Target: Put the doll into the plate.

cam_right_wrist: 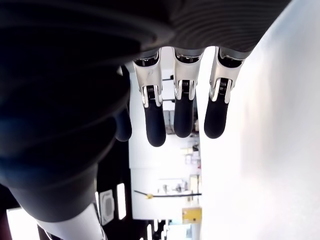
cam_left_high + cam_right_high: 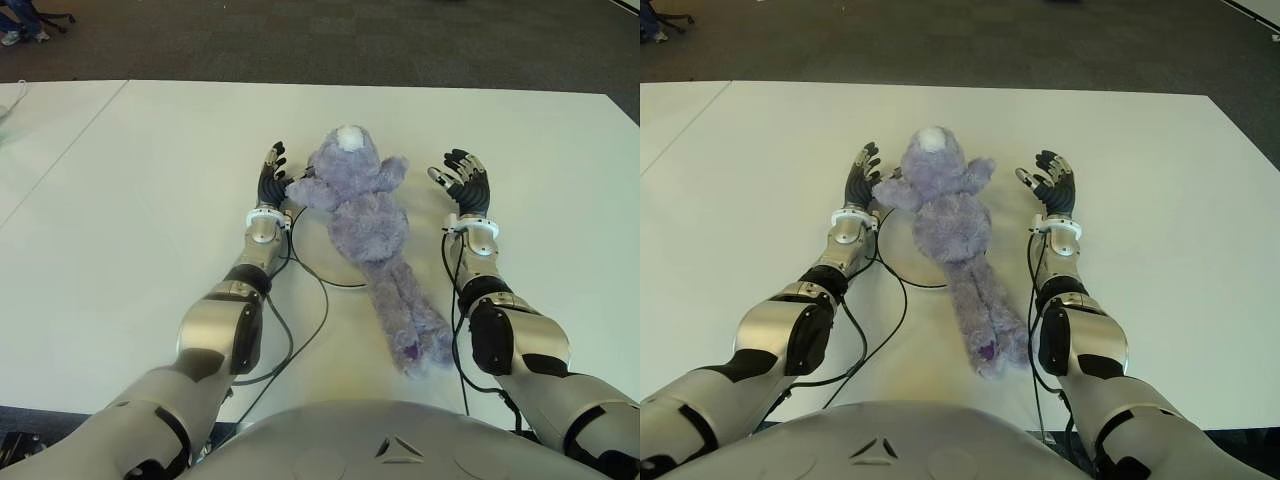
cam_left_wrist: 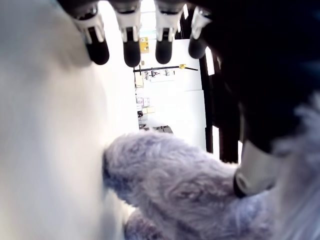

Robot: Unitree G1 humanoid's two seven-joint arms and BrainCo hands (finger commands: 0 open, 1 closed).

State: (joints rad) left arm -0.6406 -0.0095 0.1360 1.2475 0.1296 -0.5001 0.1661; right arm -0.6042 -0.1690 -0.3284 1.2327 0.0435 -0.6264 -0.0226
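Doll point(image 2: 365, 215): lying over plate point(image 2: 312, 262), legs trailing onto bench point(image 2: 150, 160). Left hand point(image 2: 270, 180) fingers spread, touching its arm; right hand point(image 2: 465, 182) spread, empty. Advise gathering legs onto plate.

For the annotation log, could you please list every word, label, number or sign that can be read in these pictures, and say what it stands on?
No text can be read in any view.
Purple doll: a small dark purple patch near its foot, no letters discernible.
Robot torso: an embossed triangular mark, a shape, not lettering.
Background of the wrist views: small yellow signs, too blurred to read.
White plate, white table, left hand, right hand: no markings.
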